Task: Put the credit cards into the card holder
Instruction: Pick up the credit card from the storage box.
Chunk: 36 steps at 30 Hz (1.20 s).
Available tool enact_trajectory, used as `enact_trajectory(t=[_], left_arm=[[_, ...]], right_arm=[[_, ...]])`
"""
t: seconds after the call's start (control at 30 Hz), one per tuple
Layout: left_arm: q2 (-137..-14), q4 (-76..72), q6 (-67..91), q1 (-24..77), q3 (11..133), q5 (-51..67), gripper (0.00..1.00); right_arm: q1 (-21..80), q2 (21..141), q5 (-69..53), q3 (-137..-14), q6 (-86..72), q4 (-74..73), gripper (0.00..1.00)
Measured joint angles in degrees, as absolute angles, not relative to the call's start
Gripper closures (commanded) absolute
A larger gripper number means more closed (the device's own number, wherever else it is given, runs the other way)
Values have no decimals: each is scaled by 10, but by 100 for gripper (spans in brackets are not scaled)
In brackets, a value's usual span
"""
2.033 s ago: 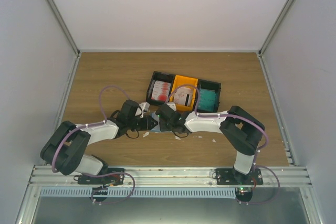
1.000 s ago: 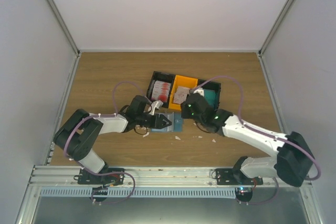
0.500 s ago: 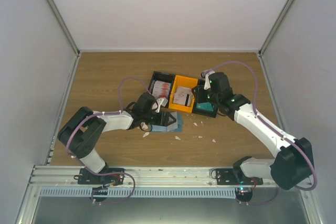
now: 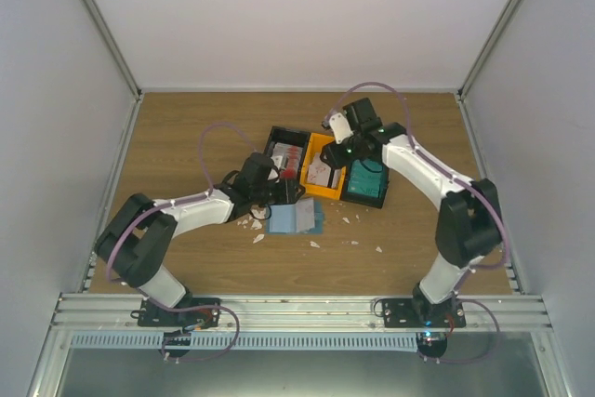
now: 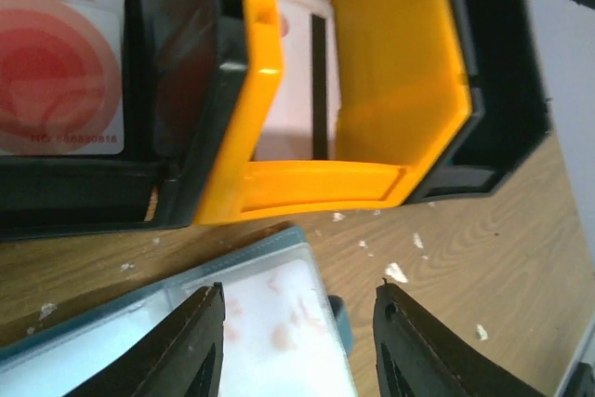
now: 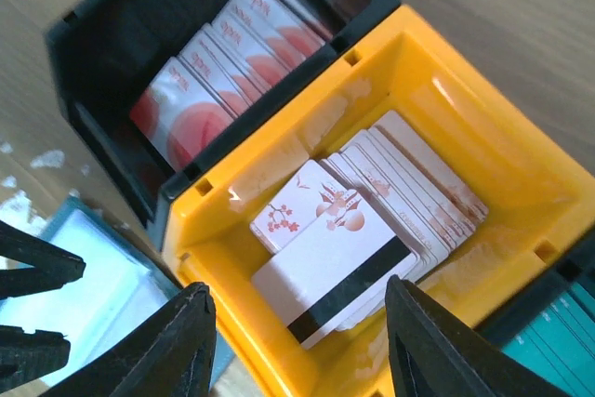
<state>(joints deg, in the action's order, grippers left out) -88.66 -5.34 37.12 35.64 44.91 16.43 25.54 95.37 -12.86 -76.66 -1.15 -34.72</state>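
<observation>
Both spread, empty: I hold my right fingers point(image 6: 181, 341) over credit cards point(image 6: 344, 239) in the orange bin point(image 6: 465, 118) for a pick, left fingers point(image 5: 200, 346) by the open card holder point(image 5: 270, 327).

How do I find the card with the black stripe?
On the wooden table, find the orange bin standing between two black bins. On top of its card pile lies a whitish card, the only one showing a black stripe. Its neighbours show red blossoms instead.
</observation>
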Motion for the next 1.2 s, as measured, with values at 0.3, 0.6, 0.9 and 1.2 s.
enact_trajectory(t=[0.3, 0.6, 0.9, 1.2], left_arm=[[-959, -66, 394, 350, 471, 161, 60], [-992, -83, 405, 348, 475, 155, 60], [-1006, -84, 405, 348, 490, 149, 61], [-1014, -84, 406, 348, 497, 147, 61]], right_arm=[[255, 1110, -138, -868, 52, -417, 48], [262, 1190, -105, -930, 77, -441, 42], [273, 1235, -76, -962, 106, -449, 43], [277, 1253, -61, -981, 123, -476, 56]])
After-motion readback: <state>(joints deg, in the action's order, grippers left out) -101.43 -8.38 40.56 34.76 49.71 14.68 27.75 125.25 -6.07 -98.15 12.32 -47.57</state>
